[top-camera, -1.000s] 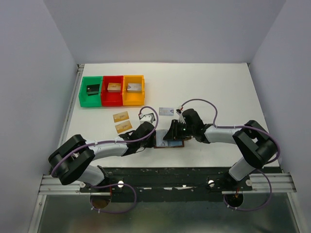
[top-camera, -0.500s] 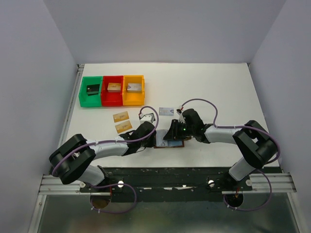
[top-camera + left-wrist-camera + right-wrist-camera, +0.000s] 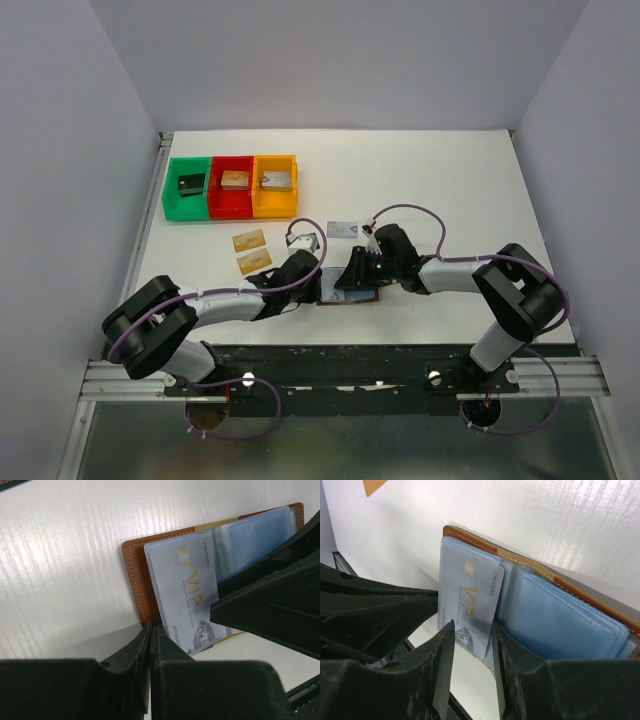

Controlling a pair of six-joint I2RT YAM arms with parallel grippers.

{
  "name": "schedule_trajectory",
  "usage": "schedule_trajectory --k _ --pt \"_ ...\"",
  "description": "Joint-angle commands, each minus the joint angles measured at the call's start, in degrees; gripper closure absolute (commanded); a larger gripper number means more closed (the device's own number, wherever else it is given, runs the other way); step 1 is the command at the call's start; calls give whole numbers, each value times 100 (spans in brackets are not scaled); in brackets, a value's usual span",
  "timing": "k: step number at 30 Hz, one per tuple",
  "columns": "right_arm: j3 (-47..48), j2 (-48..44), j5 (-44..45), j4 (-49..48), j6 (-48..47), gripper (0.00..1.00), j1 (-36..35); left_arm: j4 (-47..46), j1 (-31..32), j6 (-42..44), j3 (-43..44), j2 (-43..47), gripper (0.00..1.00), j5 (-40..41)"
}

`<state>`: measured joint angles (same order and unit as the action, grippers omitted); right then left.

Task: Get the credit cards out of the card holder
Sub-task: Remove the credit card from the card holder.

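Observation:
The brown card holder lies open on the table between my two grippers, with its pale blue pockets up. A pale blue card with gold "VIP" lettering lies inside its left pocket and also shows in the left wrist view. My right gripper is open, its jaws on either side of that card's near end. My left gripper is shut, with its tips at the holder's brown edge. Two tan-gold cards and a whitish card lie loose on the table.
Green, red and orange bins stand in a row at the back left, each with cards inside. The two grippers sit close together over the holder, near the table's front edge.
Almost nothing has changed. The right arm's elbow has shifted slightly, and both grippers stay at the card holder.

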<state>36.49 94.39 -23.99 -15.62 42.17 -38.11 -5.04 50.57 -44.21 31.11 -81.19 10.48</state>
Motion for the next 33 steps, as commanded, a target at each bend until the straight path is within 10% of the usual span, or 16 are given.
schedule_trajectory --k 1,15,33 --pt "-37 246 -150 -187 63 56 23 178 -20 -27 -35 -108 85 95" --pt "-54 211 -18 15 1 56 40 846 -56 -106 -184 911 81 683" --pt "-28 211 -71 85 -34 55 40 -533 -64 202 -141 411 82 -266"
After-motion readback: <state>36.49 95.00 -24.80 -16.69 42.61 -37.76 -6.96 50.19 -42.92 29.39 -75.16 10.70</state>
